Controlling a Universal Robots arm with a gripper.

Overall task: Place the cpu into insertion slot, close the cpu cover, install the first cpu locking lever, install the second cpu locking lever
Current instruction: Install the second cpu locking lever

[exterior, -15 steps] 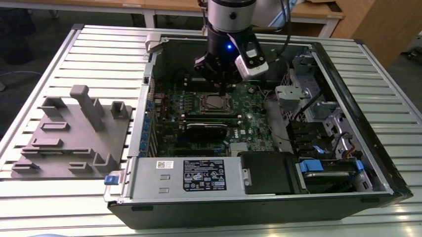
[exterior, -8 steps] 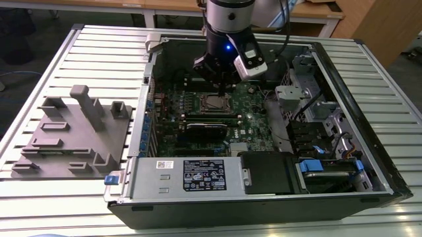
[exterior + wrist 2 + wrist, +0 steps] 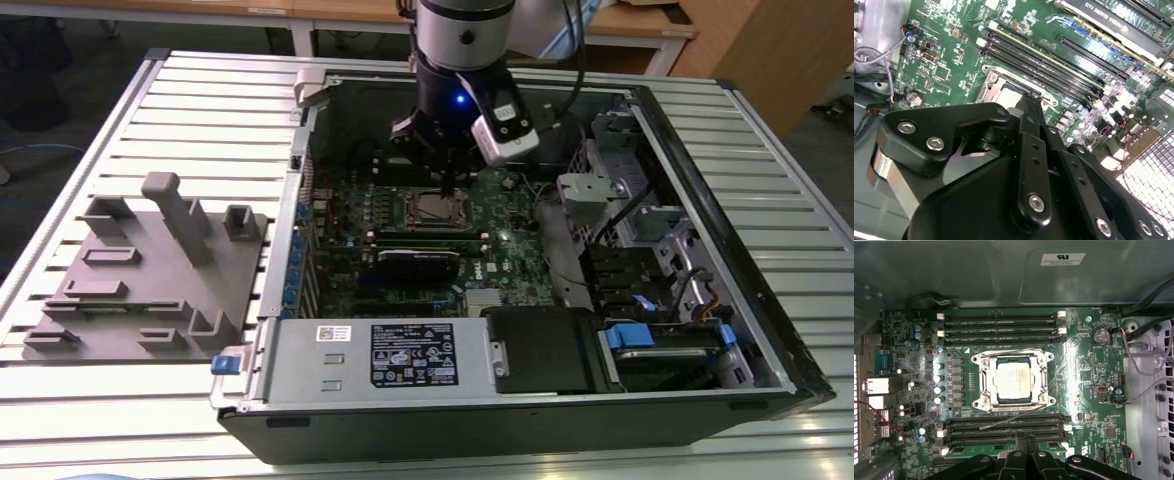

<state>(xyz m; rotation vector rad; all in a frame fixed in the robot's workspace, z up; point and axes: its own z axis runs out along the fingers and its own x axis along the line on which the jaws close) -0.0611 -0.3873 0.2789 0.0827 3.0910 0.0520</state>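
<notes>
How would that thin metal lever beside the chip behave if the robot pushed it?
The lever looks like thin bent wire, so it would probably flex and spring back rather than stay stiff. It looks smooth and narrow, so the gripper could slip off it. The chip sits flat in its metal frame, unlikely to shift.

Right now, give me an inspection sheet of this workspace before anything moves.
Surface: slatted metal table.
Job's things: cpu seated in insertion slot; cpu cover flat around it; one wire lever lies slantwise over the memory slots.
Clutter: grey fixture block at the exterior view's left.
Grippers: gripper over the board beside the socket, fingers shut, empty.
Cables: thin wires along the case wall.
Surroundings: open computer case; wooden desks behind.
</notes>
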